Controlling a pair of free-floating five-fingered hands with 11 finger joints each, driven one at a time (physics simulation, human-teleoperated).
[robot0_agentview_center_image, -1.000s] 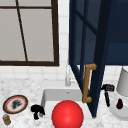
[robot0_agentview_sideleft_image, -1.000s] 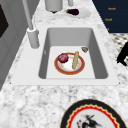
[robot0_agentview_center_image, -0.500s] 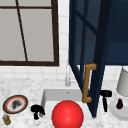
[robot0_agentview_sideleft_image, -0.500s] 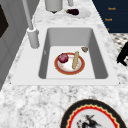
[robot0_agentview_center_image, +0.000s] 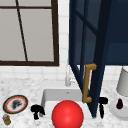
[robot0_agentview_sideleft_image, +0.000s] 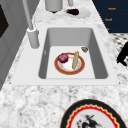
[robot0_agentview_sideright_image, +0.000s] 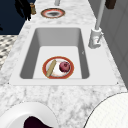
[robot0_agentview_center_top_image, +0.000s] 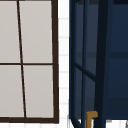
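**Two hands hang by an open cabinet door above the sink**

The dark blue cabinet door stands swung out over the counter, its wooden handle facing the room; the right hand hangs just right of the door's lower edge, near that handle but apart from it, fingers pointing down and holding nothing; whether they are straight or curled I cannot tell; the left hand floats at the sink's left front corner, beside the patterned plate on the marble counter, its fingers loosely curled down on nothing; a small jar sits just in front of that plate; a red ball shows large at the sink's front; down in the sink lies a red-rimmed plate carrying a red onion and a pale stick; the faucet stands at the back rim; an eggplant rests on a white plate at the counter's right, in front of a grey canister.
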